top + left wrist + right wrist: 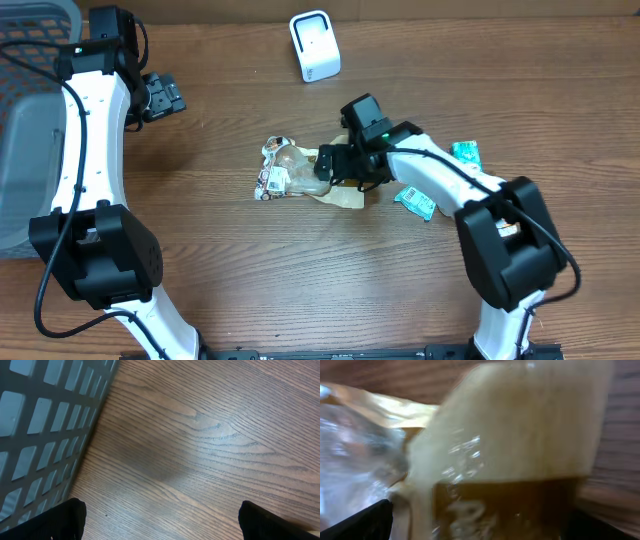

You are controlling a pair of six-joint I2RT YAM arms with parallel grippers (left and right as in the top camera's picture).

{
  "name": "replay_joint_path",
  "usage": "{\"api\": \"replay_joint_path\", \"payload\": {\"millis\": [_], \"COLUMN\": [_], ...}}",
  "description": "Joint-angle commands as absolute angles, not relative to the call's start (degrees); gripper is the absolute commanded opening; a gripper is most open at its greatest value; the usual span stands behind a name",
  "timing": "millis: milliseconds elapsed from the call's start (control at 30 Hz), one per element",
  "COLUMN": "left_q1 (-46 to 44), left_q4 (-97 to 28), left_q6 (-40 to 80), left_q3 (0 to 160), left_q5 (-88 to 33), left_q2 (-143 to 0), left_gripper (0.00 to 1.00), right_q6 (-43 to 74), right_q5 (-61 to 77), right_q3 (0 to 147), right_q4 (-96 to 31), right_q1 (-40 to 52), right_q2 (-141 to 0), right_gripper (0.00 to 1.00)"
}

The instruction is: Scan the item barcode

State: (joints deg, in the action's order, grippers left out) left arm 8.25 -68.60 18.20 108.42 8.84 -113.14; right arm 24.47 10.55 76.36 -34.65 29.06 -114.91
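Observation:
A crinkled clear and tan snack packet [288, 170] with a printed label lies mid-table, partly over a tan packet [348, 196]. My right gripper [333, 166] hovers right over these, open. In the right wrist view a blurred tan and brown packet [510, 460] fills the space between the wide-apart fingers [365, 522] of the right gripper [485, 527]; whether they touch it is unclear. The white scanner [314, 45] stands at the back centre. My left gripper [163, 97] is far left, open over bare wood [200, 450]; its fingertips [55, 520] hold nothing.
A grey mesh basket [30, 110] occupies the far left edge and shows beside the left gripper [40, 420]. Two teal packets [465, 153] [415, 203] lie to the right, beside my right arm.

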Motion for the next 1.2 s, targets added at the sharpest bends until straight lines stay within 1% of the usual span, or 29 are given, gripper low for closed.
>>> {"api": "replay_joint_path", "payload": {"millis": [0, 67, 200, 233, 367, 433, 467, 600, 800, 833, 867, 933, 967, 1100, 1167], "left_q1": [7.86, 7.86, 7.86, 7.86, 7.86, 7.86, 7.86, 7.84, 7.86, 7.86, 7.86, 7.84, 7.84, 7.86, 7.86], "left_q4": [-68.55, -68.55, -68.55, -68.55, -68.55, -68.53, -68.55, -68.55, -68.55, -68.55, -68.55, -68.53, -68.55, -68.55, -68.55], "left_q6": [18.41, 18.41, 18.41, 18.41, 18.41, 18.41, 18.41, 18.41, 18.41, 18.41, 18.41, 18.41, 18.41, 18.41, 18.41], "left_q3": [108.79, 108.79, 108.79, 108.79, 108.79, 108.79, 108.79, 108.79, 108.79, 108.79, 108.79, 108.79, 108.79, 108.79, 108.79], "left_q5": [8.97, 8.97, 8.97, 8.99, 8.97, 8.97, 8.97, 8.99, 8.99, 8.99, 8.99, 8.99, 8.99, 8.97, 8.99], "left_q2": [-112.18, -112.18, -112.18, -112.18, -112.18, -112.18, -112.18, -112.18, -112.18, -112.18, -112.18, -112.18, -112.18, -112.18, -112.18], "left_gripper": [0.99, 1.00, 1.00, 1.00, 1.00, 1.00, 1.00, 1.00, 1.00, 1.00, 0.99, 1.00, 1.00, 0.99, 1.00], "right_q6": [26.55, 28.60, 30.89, 31.73, 31.70, 31.68, 31.70, 31.75, 31.75, 31.73, 31.75, 31.70, 31.70, 31.40, 29.15], "right_q5": [10.55, 10.37, 10.52, 10.63, 14.83, 17.76, 21.12, 27.29, 26.26, 26.24, 26.30, 27.62, 28.08, 33.15, 36.80], "right_q3": [75.96, 75.96, 75.96, 75.96, 75.96, 75.96, 75.96, 75.96, 75.92, 75.90, 75.90, 75.90, 75.90, 75.92, 75.92], "right_q4": [-34.33, -34.35, -34.28, -34.28, -32.84, -31.94, -31.00, -29.52, -26.52, -26.11, -25.82, -25.47, -25.28, -24.49, -24.45], "right_q1": [30.35, 30.41, 30.20, 30.11, 29.52, 28.80, 27.81, 25.32, 25.21, 25.39, 25.39, 25.36, 25.30, 23.46, 22.15], "right_q2": [-117.93, -118.67, -118.69, -118.69, -118.69, -118.67, -118.63, -118.65, -118.96, -118.96, -118.98, -118.96, -118.96, -118.17, -116.97], "right_gripper": [1.00, 0.95, 0.72, 0.69, 0.64, 0.61, 0.57, 0.57, 0.57, 0.54, 0.47, 0.29, 0.26, 0.26, 0.26]}}
